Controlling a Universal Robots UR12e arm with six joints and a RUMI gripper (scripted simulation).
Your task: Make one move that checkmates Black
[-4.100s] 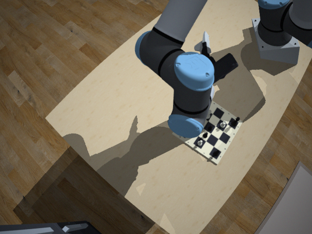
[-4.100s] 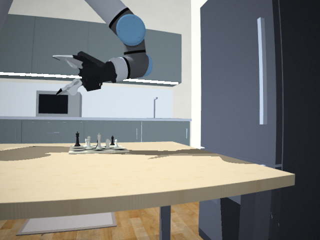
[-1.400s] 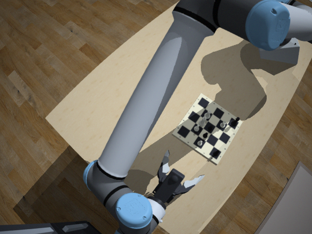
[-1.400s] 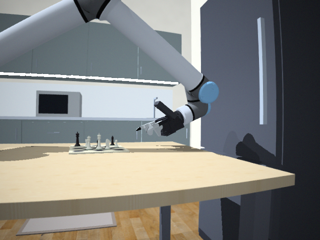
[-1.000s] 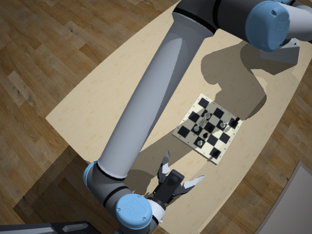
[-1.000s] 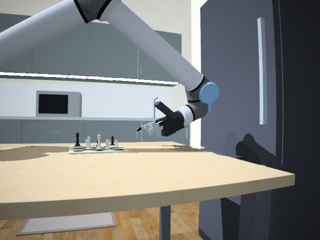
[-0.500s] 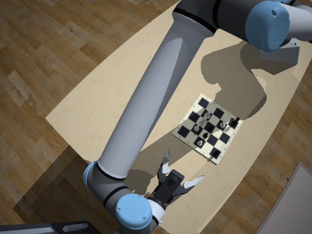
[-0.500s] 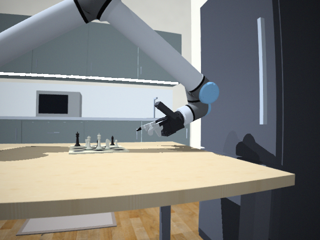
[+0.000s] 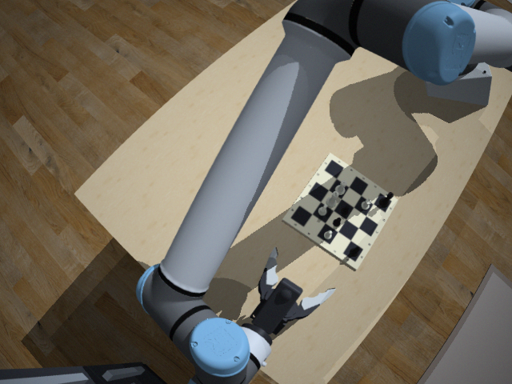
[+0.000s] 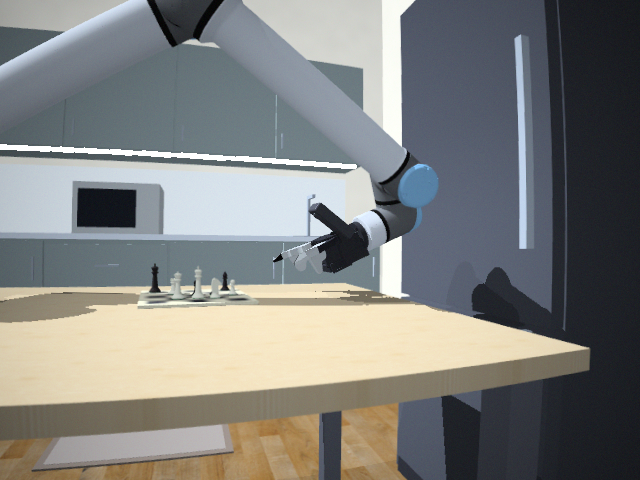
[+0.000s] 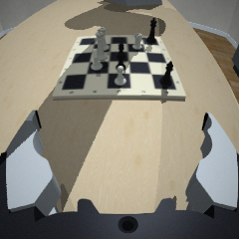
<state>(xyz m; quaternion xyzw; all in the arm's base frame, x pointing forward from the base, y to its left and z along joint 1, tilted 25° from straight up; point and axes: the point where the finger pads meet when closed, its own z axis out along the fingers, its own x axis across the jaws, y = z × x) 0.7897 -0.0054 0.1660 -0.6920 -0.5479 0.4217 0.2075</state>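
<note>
The small chessboard (image 9: pixel 306 232) (image 10: pixel 155 303) (image 11: pixel 119 94) lies on the table. On it stand several white pieces, among them a tall one (image 9: pixel 332 199) (image 11: pixel 101 40) (image 10: pixel 197 283) and a pawn (image 9: pixel 328 234) (image 11: pixel 119 75). The black pieces are a king (image 9: pixel 386 200) (image 11: pixel 152 31) (image 10: pixel 154 279) at the far corner, a pawn (image 9: pixel 337 222) (image 11: pixel 120 50) and another piece (image 9: pixel 354 250) (image 11: pixel 167 74) on the near right edge. My gripper (image 9: pixel 303 271) (image 10: pixel 289 256) (image 11: pixel 121 112) is open and empty. It hovers above the table in front of the board, pointing at it.
The light wooden table (image 9: pixel 165 174) (image 10: pixel 310 351) has its edge just behind the gripper. The arm's long link (image 9: pixel 256 157) crosses over the table left of the board. A dark fridge (image 10: pixel 491 155) stands to the right of the table.
</note>
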